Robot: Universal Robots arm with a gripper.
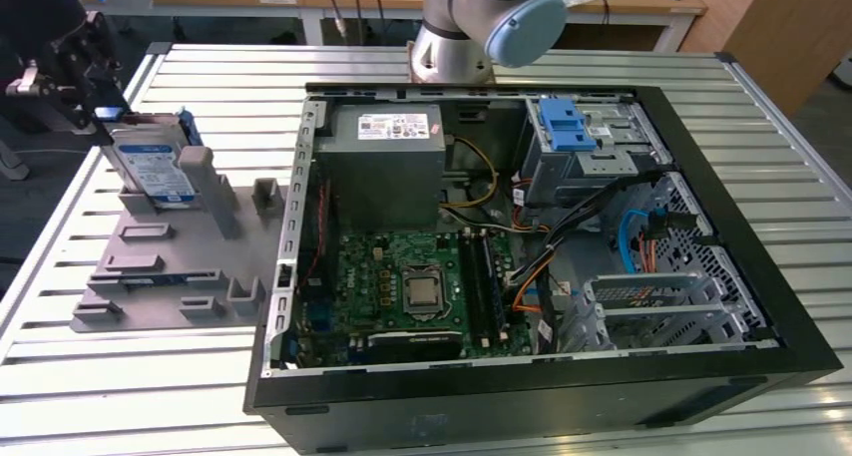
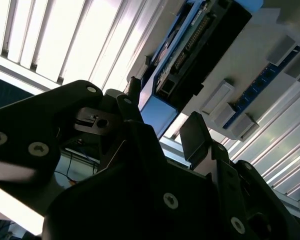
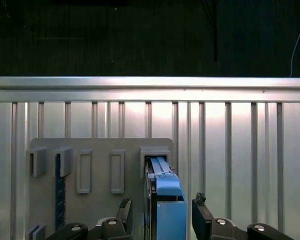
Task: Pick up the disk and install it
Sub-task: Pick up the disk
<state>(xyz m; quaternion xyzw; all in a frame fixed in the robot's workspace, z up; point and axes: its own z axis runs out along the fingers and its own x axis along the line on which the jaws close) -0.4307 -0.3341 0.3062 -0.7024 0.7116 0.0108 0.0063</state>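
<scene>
while the disk [image 3: 166,187] stands upright in its grey holder [image 3: 97,145] on the desk [image 3: 240,150], the open claw [image 3: 162,202] straddles it, apparently without contact.

One disk [image 1: 150,172], one grey fixture [image 1: 147,266], one open computer case [image 1: 533,401], one arm [image 1: 473,27], one hand [image 3: 162,205].

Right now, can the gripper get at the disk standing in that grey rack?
Probably yes. In the first wrist view the gripper hangs right at the disk, which stands on edge in the grey rack. Its fingers are apart, one on each side of the disk's blue frame.
</scene>
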